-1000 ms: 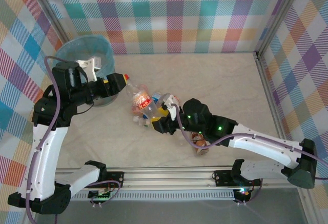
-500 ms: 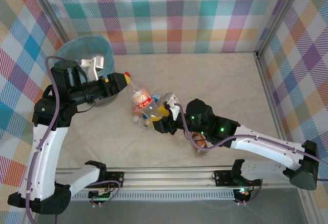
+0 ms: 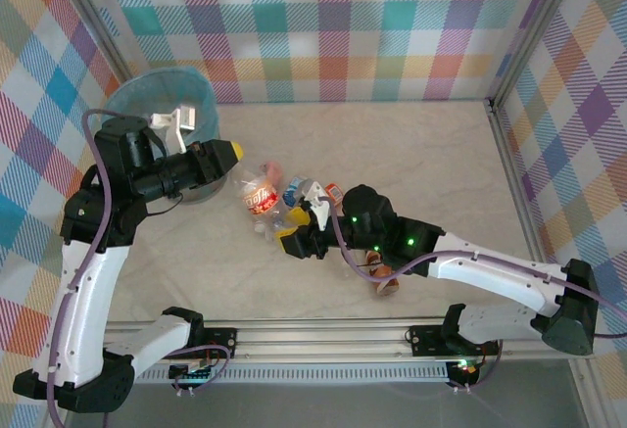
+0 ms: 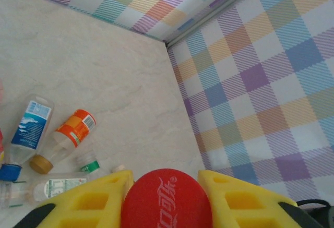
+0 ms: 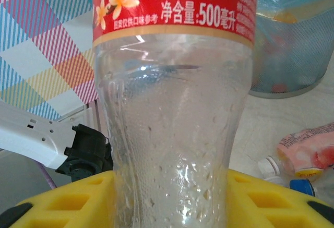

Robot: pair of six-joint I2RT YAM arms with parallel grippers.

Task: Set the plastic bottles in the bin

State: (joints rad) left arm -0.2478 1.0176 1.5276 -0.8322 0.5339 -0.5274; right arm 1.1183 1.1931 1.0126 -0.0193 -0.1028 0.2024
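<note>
The pale marbled worktop point(image 3: 421, 154) lies inside checked walls point(image 3: 343, 26), and the round bin point(image 3: 196, 90) with its light blue liner stands in the far left corner. The left arm reaches out from just in front of the bin, while the right arm stretches across the worktop towards it. The right gripper point(image 3: 292, 242) holds the lower body of a clear red-label bottle point(image 3: 258, 196). In the right wrist view the yellow fingers of the gripper point(image 5: 169, 178) hug the bottle's narrow waist point(image 5: 172, 108), and the bin point(image 5: 292, 56) is behind it. The bottle slants up towards the left gripper point(image 3: 231, 154). In the left wrist view this gripper point(image 4: 164, 175) is closed on a round red cap point(image 4: 166, 202) with white script. The cap seems to be the top of that same bottle, though the join is hard to make out. Loose bottles lie on the worktop between the arms, well short of the bin: a blue-label bottle point(image 4: 30, 126), an orange-label bottle point(image 4: 70, 134) beside it, a clear one with a white label point(image 4: 52, 189) and a pink bottle point(image 5: 313, 150). A brownish bottle point(image 3: 382, 279) lies partly under the right arm.
</note>
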